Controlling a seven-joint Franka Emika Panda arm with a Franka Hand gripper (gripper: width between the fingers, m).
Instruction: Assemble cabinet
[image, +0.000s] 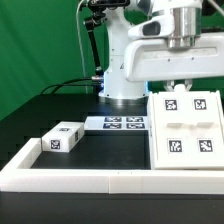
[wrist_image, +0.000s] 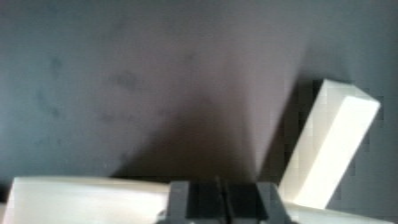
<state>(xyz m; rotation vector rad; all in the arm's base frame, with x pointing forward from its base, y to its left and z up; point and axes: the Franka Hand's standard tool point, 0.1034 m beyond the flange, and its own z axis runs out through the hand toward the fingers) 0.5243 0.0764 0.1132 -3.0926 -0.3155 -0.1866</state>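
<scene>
A small block (image: 62, 140) near marker board (image: 125, 123), within border wall (image: 90, 180)

Marker board (image: 117, 124) flat on black bench (image: 60, 105), to the exterior view's left of tool (image: 178, 86). Low white border wall (image: 100, 181) nearer cam than tool. Green backdrop (image: 40, 40) behind tool, prob. cloth.

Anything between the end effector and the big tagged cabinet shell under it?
Nothing visible. The end effector hangs over the far edge of the cabinet shell; the small block and marker board lie aside.
</scene>
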